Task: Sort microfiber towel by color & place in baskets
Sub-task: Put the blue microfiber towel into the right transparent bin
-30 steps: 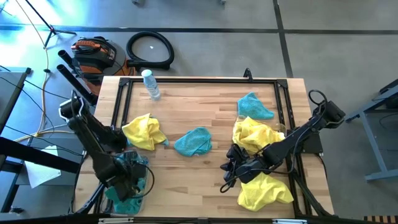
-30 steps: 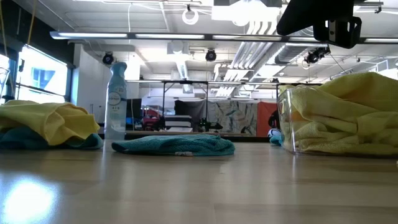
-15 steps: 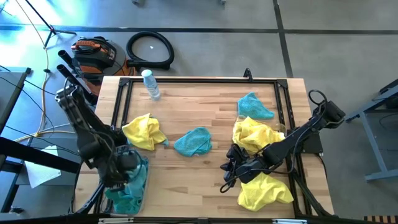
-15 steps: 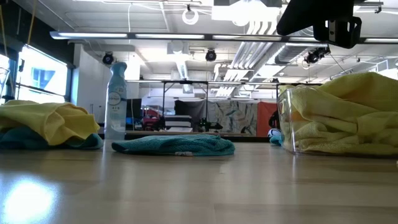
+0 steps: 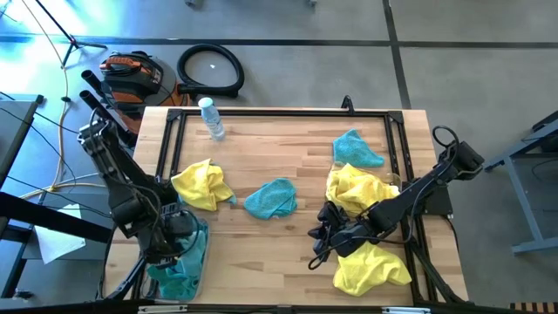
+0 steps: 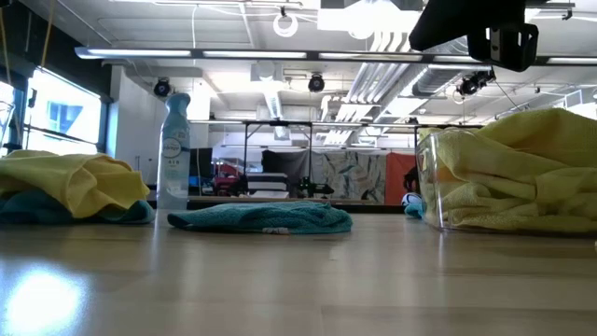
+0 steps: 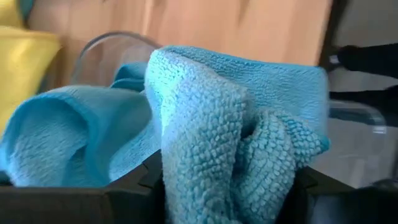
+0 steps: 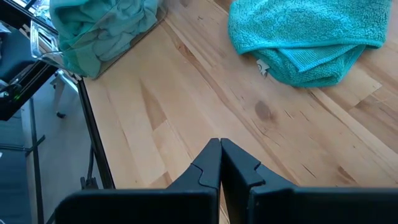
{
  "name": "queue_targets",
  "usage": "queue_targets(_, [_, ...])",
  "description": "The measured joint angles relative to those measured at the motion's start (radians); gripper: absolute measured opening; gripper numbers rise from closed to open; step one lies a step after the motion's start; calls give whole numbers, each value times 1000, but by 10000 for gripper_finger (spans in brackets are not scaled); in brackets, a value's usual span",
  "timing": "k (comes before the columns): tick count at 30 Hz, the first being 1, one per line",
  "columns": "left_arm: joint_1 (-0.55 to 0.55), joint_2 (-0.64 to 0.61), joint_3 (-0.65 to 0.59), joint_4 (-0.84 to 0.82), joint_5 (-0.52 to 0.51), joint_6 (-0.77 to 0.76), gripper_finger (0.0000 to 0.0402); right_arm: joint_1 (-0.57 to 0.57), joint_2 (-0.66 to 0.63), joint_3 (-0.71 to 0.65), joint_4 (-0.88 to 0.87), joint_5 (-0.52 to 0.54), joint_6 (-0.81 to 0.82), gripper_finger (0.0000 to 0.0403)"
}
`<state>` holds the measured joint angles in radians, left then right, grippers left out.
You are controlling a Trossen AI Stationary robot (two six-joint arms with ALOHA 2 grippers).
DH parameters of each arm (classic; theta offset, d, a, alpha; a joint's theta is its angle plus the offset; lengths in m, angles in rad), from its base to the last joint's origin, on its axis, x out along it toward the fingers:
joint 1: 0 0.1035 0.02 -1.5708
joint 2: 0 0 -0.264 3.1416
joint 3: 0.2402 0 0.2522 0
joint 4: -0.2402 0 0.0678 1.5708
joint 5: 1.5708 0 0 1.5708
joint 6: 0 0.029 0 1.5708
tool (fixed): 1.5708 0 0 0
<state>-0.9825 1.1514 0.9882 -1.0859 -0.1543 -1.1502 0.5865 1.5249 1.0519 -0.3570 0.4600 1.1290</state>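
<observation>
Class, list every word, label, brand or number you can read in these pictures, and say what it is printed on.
None can be read.
Spray bottle: its label carries print, too small to read.
Teal towel mid-table: a small white tag, no legible text.

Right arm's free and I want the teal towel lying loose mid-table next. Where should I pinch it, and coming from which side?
Go for the raised fold on the teal towel, on the edge that faces the right end effector. The towel lies in a low crumpled mound, and that doubled edge, beside its small white tag, gives the fingers bulk to pinch. Come from above with fingers opened; they are shut now. Bare table lies between.
</observation>
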Motion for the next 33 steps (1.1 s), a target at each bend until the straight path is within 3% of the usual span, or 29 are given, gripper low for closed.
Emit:
queue_targets(5, [0, 47, 0, -32, -1, -9, 185, 0, 0, 0, 3, 1, -1, 0])
queue_targets(12, [0, 130, 0, -31, -5, -25, 238, 0, 0, 0, 3, 1, -2, 0])
queue_targets(17, [1, 199, 1, -36, -80, 12, 265, 0, 0, 0, 4, 1, 0, 0])
queue_targets(21, [14, 223, 1, -6, 19, 0, 266, 0, 0, 0, 4, 2, -2, 0])
queue_targets(26, [8, 199, 25, -18, 114, 18, 266, 0, 0, 0, 4, 2, -2, 0])
queue_targets(33, [-30, 78, 73, -16, 49, 21, 266, 0, 0, 0, 8, 2, 0, 0])
